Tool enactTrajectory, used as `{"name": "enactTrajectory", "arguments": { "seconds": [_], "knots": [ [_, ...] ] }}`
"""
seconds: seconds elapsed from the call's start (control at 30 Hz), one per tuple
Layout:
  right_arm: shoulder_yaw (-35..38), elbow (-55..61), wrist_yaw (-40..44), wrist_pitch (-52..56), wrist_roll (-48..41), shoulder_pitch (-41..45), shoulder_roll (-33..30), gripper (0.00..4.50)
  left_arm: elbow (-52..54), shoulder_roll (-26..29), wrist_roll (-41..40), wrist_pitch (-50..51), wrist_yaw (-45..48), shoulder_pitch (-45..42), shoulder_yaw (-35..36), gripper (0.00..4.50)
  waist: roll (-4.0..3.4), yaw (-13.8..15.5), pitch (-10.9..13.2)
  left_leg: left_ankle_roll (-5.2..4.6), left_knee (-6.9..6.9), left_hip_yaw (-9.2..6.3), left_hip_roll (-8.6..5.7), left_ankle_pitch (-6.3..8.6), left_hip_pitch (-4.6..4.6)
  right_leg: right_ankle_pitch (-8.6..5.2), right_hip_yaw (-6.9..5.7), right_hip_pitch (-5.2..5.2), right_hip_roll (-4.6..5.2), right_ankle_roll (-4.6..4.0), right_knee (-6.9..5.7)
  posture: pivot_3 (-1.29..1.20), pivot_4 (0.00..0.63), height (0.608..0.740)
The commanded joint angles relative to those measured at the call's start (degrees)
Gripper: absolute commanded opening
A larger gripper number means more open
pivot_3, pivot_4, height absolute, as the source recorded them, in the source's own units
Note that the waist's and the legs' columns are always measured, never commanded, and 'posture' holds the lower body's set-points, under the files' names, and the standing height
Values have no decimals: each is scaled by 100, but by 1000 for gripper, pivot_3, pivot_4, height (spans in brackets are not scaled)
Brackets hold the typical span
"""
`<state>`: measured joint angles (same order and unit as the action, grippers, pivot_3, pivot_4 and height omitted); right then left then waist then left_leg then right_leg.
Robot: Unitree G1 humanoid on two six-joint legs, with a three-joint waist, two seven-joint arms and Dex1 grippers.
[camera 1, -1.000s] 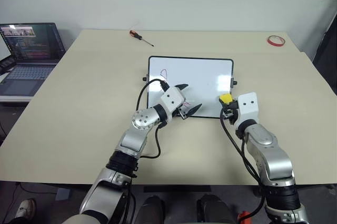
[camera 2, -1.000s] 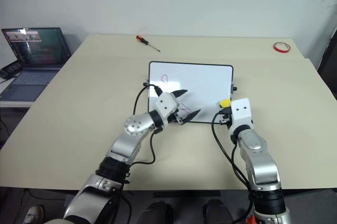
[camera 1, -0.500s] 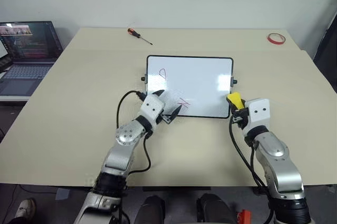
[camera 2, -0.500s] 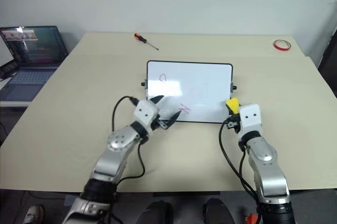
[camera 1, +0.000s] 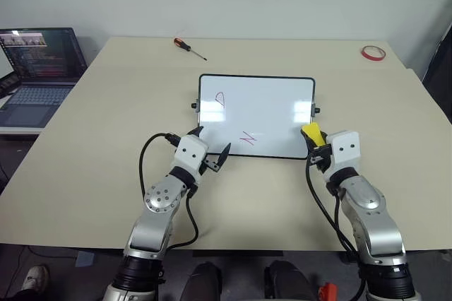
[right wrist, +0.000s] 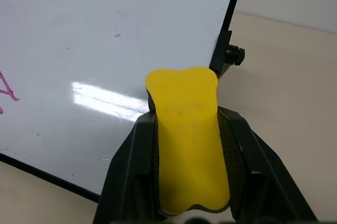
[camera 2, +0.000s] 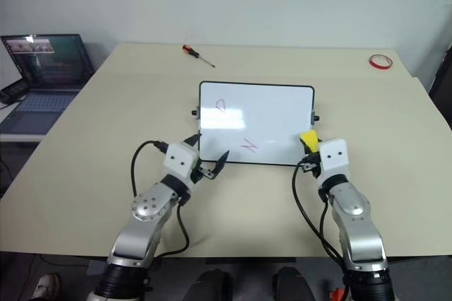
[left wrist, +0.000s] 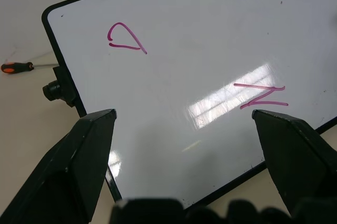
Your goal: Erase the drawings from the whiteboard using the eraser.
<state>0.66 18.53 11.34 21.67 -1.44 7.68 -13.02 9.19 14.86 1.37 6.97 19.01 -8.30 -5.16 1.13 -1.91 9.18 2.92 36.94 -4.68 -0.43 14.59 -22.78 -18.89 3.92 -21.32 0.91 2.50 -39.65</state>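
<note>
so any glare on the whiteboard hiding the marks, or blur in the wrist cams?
Left wrist view: a bright glare streak on the whiteboard runs over part of the N mark, not hiding it. Right wrist view: a glare patch beside the eraser; eraser sharp. Head views: faint reflections on the board, both marks readable.

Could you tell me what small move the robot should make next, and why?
Probably sweep the right gripper leftward over the whiteboard to the N mark. It is shut on the eraser, which sits at the board's right edge, and the N is the nearer of the two red marks; the D mark lies farther. The open left gripper waits at the board's near-left corner.
</note>
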Motion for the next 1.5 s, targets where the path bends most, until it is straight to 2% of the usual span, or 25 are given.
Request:
{"name": "enactTrajectory", "arguments": {
  "seconds": [0.03,0.4,0.57,0.93,1.1,1.27,1.5],
  "knots": [
    [-77,-28,77,-254,-13,233,6,1188,301,4,-27,-51,-84,31,118,4500,0,3,0,0,0,-1,0,0,0,0,-1,0,0,0,0,0,150,740],
    [-709,-1603,287,-975,83,1854,464,1188,255,-22,-89,-78,-168,3,199,4500,-1,-2,1,0,-1,-1,1,0,0,0,-3,-2,0,0,2,0,150,740],
    [-926,-3161,360,-1798,155,3023,964,1188,149,-31,-59,-82,-249,-164,255,4500,-2,-17,3,0,2,3,0,0,2,1,-1,-4,1,-1,-6,0,150,740],
    [-783,-6141,393,-3261,211,4955,1456,1188,176,-49,-25,-69,-298,-222,225,4500,-4,-69,4,0,-1,2,1,0,1,1,-4,-10,4,-2,-11,0,150,740],
    [-846,-6945,294,-3311,411,5320,1468,1188,263,-89,-3,-16,-342,-213,218,4500,-4,-73,4,0,0,3,0,0,-1,1,-4,-10,7,-2,-11,0,150,740],
    [-1253,-7313,362,-2694,928,5269,1459,1188,277,-82,-8,4,-375,-215,233,4500,-4,-122,3,0,-1,5,1,0,2,1,-1,-14,7,-2,-21,0,150,740],
    [-1715,-6277,961,-2212,1099,4503,1542,1188,213,-102,-2,7,-410,-268,236,4500,-5,-140,1,0,1,5,3,0,28,1,2,5,5,-2,-32,0,150,740]
  ]
}}
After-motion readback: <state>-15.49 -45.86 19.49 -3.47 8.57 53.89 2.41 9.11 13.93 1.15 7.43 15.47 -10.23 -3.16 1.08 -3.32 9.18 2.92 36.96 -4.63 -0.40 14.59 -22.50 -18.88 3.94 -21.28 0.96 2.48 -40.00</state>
